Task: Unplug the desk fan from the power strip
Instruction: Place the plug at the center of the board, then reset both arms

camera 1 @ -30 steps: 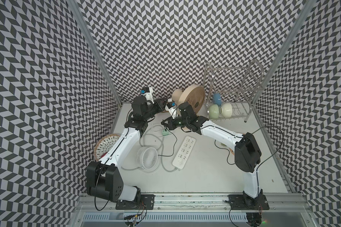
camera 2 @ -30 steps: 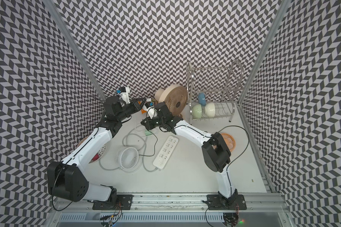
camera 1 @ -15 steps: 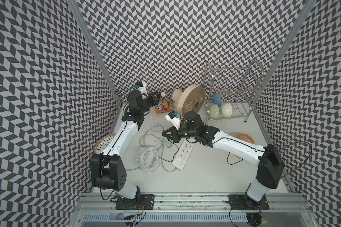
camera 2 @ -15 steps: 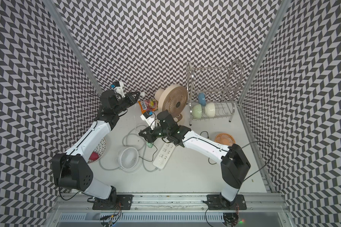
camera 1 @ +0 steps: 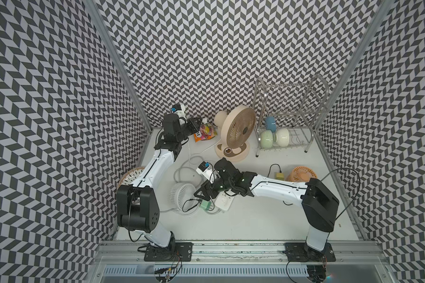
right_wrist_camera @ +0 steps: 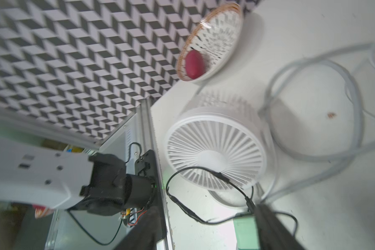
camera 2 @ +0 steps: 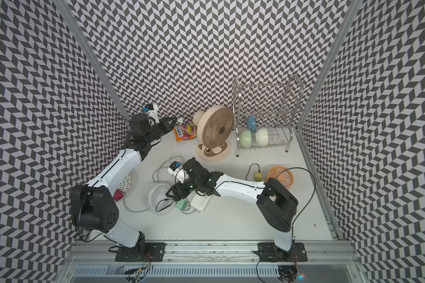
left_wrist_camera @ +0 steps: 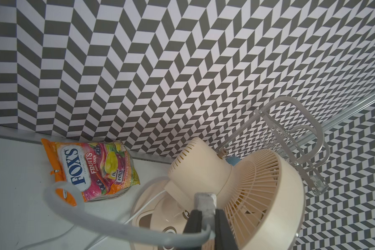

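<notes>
The right tool hangs low over the counter with its 2 dark fingers spread wide, gripping nothing. A green adapter lies just inside 1 of them. A thin black cable runs from that adapter to the face of the white desk fan, which lies grille-up beside it. The power strip lies on the counter under the right wrist; only 1 end shows, just beside the adapter. The adapter is not in a socket. The left tool is raised at the back left corner, clamped on a white plug whose thick white cord loops away. Near it lie a Fox's candy bag and an upright beige fan.
</notes>
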You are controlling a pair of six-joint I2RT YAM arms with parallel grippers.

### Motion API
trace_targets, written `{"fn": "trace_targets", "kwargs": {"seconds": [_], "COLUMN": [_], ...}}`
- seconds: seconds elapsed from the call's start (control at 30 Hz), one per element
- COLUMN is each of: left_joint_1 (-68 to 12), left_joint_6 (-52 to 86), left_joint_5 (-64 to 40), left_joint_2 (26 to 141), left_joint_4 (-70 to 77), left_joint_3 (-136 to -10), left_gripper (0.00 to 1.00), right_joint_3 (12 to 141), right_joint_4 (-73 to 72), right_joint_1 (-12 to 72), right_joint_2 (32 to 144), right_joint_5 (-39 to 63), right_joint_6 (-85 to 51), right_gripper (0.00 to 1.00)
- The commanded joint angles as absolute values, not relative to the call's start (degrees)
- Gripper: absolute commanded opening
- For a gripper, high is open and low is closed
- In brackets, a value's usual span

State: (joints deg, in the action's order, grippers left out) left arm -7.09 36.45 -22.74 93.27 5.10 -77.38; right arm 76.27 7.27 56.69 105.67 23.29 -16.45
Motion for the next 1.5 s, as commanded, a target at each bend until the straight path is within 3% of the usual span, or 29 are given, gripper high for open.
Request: {"fn": "trace_targets", "kwargs": {"seconds": [0.0, 0.07, 0.37, 0.4, 0.57, 0.6, 0.77, 0.97, 1.07, 1.17, 1.33, 1.47], "left_joint_1": [-6.78, -6.94, -9.69, -9.87, -10.02, -10.02, -9.94, -9.84, -8.66, -5.36, 0.18, 0.61], "left_joint_6": [34.22, 33.58, 30.22, 30.23, 30.30, 30.20, 27.95, 26.34, 24.75, 18.46, 10.99, 7.50], "left_joint_5": [-21.15, -20.69, -18.05, -17.81, -16.84, -16.61, -12.68, 4.03, 17.31, 22.82, 23.10, 20.50], "left_joint_2": [96.67, 98.95, 114.32, 115.94, 120.55, 119.74, 110.46, 87.97, 77.00, 70.41, 68.76, 73.97], "left_joint_4": [3.80, 3.40, -0.96, -1.19, -2.84, -2.21, -2.58, -1.02, 3.48, 12.70, 27.60, 44.64], "left_joint_3": [-80.24, -81.25, -91.05, -91.96, -94.46, -93.64, -88.39, -72.02, -60.32, -45.56, -28.76, -20.77], "left_gripper": [0.07, 0.07, 0.11, 0.18, 0.94, 0.99, 1.00, 1.00, 1.00, 1.00, 1.00, 1.00], "right_joint_3": [79.25, 77.24, 58.69, 56.98, 49.09, 47.62, 40.44, 36.24, 31.09, 25.08, 22.52, 22.91], "right_joint_4": [11.94, 13.30, 13.86, 14.38, 17.72, 18.20, 17.72, 13.94, 3.80, -10.63, -20.28, -21.19], "right_joint_1": [54.25, 51.82, 43.41, 43.26, 41.93, 40.99, 29.83, 16.38, 12.69, 10.52, 9.14, 8.13], "right_joint_2": [104.14, 101.91, 82.76, 80.50, 69.29, 67.53, 59.63, 58.44, 58.30, 58.70, 59.89, 60.42], "right_joint_5": [10.21, 7.73, 6.31, 5.41, -4.03, -5.92, -9.62, -15.28, -21.90, -24.45, -24.49, -21.50], "right_joint_6": [-16.07, -16.65, -19.12, -19.75, -25.35, -26.29, -27.73, -27.37, -26.67, -22.20, -14.80, -12.11], "right_gripper": [0.91, 0.96, 0.98, 0.98, 1.00, 1.00, 1.00, 1.00, 1.00, 1.00, 1.00, 1.00]}}
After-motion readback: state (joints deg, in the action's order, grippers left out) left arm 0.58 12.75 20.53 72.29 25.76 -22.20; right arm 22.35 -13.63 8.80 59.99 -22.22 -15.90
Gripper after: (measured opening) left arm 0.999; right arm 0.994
